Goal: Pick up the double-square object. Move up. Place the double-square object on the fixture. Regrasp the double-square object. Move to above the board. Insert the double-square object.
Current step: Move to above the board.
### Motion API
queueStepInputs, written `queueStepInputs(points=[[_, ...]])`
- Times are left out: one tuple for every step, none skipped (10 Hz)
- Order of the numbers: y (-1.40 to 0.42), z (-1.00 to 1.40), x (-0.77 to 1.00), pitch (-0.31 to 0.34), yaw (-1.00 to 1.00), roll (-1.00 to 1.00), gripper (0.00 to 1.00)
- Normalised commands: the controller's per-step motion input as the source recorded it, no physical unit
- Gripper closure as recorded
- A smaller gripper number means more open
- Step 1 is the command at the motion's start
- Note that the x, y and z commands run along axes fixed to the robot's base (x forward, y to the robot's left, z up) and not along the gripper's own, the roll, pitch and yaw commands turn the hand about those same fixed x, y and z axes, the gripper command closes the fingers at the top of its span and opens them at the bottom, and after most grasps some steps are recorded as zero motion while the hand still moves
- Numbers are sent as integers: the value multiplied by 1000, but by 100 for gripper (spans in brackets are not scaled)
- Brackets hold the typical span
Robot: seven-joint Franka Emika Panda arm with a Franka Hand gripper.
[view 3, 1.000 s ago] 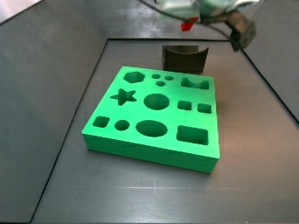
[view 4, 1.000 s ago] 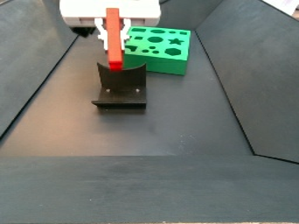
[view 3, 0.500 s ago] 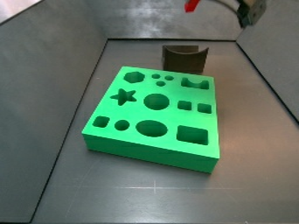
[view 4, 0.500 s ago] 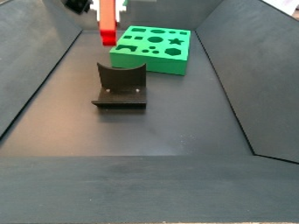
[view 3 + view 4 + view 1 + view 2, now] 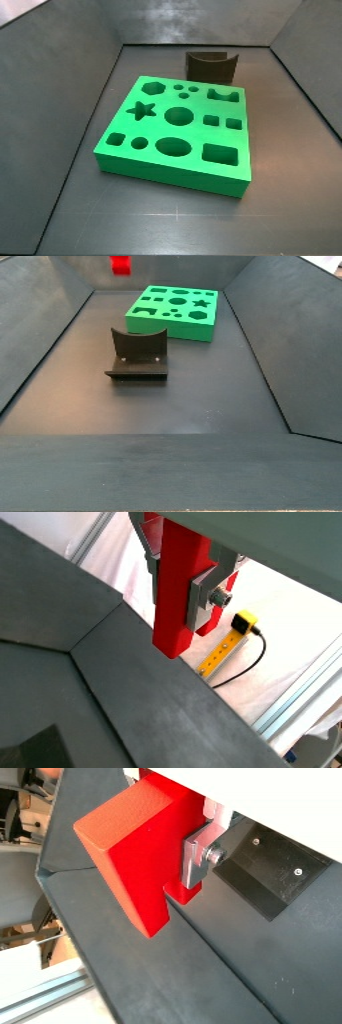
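The double-square object [image 5: 178,597], a bright red stepped block, hangs upright between the silver fingers [image 5: 211,594] of my gripper [image 5: 183,582], which is shut on it; it shows in both wrist views [image 5: 131,853]. In a side view only the block's lower end [image 5: 120,265] shows at the top edge, high above the floor and behind the fixture [image 5: 138,353]. The gripper is out of both side views. The green board [image 5: 174,125] lies on the floor, with the dark fixture [image 5: 210,65] just behind it.
Dark sloping walls [image 5: 40,346] enclose the grey floor on both sides. The board [image 5: 177,311] lies beyond the fixture. A yellow sensor with a black cable [image 5: 227,642] lies outside the enclosure.
The gripper has risen with the red block from just above the fixture. It has left one side view, and only the block's tip remains in the other.
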Motion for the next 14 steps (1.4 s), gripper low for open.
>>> queueStepInputs(points=[[20, 385, -62, 14, -25, -98, 100], [-1000, 279, -434, 1, -177, -1000, 100], [-1000, 254, -438, -4, -177, -1000, 100], [-1000, 264, -453, -6, -180, -1000, 100], [-1000, 265, -478, -9, -182, -1000, 100], [-1000, 270, -491, -11, -183, -1000, 100], [-1000, 277, -515, -12, -185, -1000, 100], [-1000, 282, -534, -9, -184, -1000, 100], [-1000, 294, -574, -13, -183, -1000, 100], [-1000, 300, -597, -17, -180, -1000, 100], [-1000, 316, -673, -31, -173, -1000, 100], [-799, 268, -602, -48, -165, -1000, 100], [-379, 152, -403, -83, -149, -1000, 100], [-233, 102, -320, -104, -138, -1000, 100]])
